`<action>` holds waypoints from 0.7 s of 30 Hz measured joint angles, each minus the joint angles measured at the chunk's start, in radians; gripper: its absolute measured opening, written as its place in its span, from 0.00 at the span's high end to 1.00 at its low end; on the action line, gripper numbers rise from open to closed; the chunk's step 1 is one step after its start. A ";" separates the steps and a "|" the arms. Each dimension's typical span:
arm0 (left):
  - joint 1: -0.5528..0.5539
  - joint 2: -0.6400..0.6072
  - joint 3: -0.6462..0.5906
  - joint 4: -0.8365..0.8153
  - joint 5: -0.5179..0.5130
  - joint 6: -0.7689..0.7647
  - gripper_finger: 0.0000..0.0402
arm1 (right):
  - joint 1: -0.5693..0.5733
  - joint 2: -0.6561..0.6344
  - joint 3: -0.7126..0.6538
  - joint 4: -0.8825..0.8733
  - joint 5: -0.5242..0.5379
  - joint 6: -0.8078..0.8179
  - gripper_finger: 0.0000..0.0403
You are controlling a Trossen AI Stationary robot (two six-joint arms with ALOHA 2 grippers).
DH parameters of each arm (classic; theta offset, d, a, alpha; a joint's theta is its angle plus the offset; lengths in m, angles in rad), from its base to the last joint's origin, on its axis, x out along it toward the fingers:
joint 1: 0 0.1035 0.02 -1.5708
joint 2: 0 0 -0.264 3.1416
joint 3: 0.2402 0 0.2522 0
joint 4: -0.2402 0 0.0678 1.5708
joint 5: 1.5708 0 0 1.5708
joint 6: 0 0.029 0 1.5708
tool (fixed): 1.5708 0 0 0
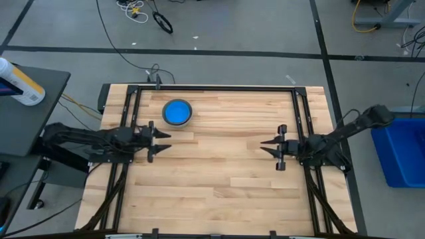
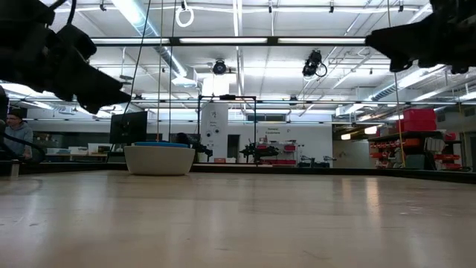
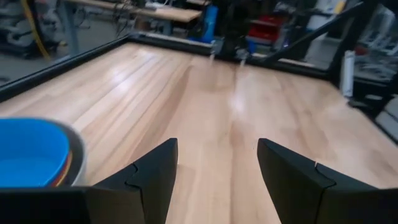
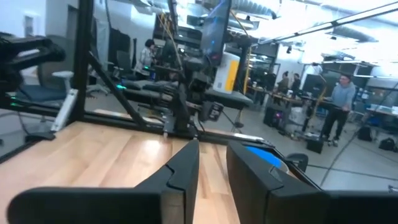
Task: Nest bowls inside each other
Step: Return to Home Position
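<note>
The bowls stand nested in one stack (image 1: 177, 112) on the table's far left part, resting on the base of the grey outer bowl (image 2: 159, 158); the light blue one (image 3: 28, 158) sits innermost, and red and yellow rims show between them. My left gripper (image 1: 163, 141) hovers open just near of the stack, pointing toward the table's right; its fingers (image 3: 217, 146) hold nothing. My right gripper (image 1: 264, 147) hovers at the right side, pointing left, its fingers (image 4: 213, 146) a little apart and holding nothing. Both arms hang above the table in the low view.
A black frame rail (image 1: 212, 88) runs around the wooden table top (image 1: 219, 192). A white bottle (image 1: 20, 83) stands on a dark side table at the left. A blue bin (image 1: 402, 156) stands off the right edge. People stand in the room beyond (image 4: 341, 102).
</note>
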 joint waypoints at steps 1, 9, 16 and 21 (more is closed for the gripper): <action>0.000 0.014 0.000 0.005 -0.016 -0.008 0.43 | 0.010 -0.060 0.000 -0.058 0.000 0.000 0.77; 0.000 0.068 0.000 0.025 -0.048 -0.016 0.43 | 0.118 -0.498 0.026 -0.596 0.093 0.035 0.77; 0.000 0.067 0.000 0.029 -0.045 -0.013 0.43 | 0.235 -0.664 0.189 -1.019 0.113 0.112 0.76; 0.000 0.065 0.000 0.035 -0.044 -0.018 0.43 | 0.308 -0.666 0.214 -1.052 0.106 0.113 0.76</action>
